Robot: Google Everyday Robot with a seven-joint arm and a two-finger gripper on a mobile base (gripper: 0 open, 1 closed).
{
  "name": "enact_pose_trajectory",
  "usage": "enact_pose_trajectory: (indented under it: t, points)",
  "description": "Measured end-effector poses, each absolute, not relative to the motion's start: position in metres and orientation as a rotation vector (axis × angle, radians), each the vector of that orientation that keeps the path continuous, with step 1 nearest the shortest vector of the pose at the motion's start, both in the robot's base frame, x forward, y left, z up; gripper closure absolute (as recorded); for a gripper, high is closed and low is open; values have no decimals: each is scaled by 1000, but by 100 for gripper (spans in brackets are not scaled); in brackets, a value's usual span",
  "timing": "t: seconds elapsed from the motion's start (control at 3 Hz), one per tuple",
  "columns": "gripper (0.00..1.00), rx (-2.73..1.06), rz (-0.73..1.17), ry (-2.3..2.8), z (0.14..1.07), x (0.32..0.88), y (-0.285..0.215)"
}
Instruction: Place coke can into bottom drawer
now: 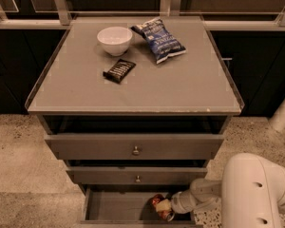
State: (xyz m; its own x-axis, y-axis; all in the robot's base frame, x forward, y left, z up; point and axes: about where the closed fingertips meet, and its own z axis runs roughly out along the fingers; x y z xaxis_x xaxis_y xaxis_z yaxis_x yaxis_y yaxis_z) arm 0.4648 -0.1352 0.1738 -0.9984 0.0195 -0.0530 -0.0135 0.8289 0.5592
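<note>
The bottom drawer (115, 207) is pulled open at the foot of the cabinet, its flat grey floor showing. The red coke can (156, 201) is inside it at the right side, low over the floor. My gripper (162, 207) reaches in from the right and is closed around the can, with its pale fingers (164, 206) across the can's body. The white arm (256, 186) fills the lower right corner.
Two wider drawers with round knobs (136, 150) sit above, partly open. On the cabinet top (190, 87) are a white bowl (114, 40), a blue chip bag (159, 40) and a dark snack bar (119, 70). A white post (284, 112) stands at the right on speckled floor.
</note>
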Motion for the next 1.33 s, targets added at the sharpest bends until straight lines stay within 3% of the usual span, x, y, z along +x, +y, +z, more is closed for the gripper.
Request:
enact_pose_trajectory:
  t: [0.33, 1.33]
  points:
    - [82, 11, 905, 2953, 171, 464, -135]
    - [11, 11, 905, 2953, 171, 464, -134]
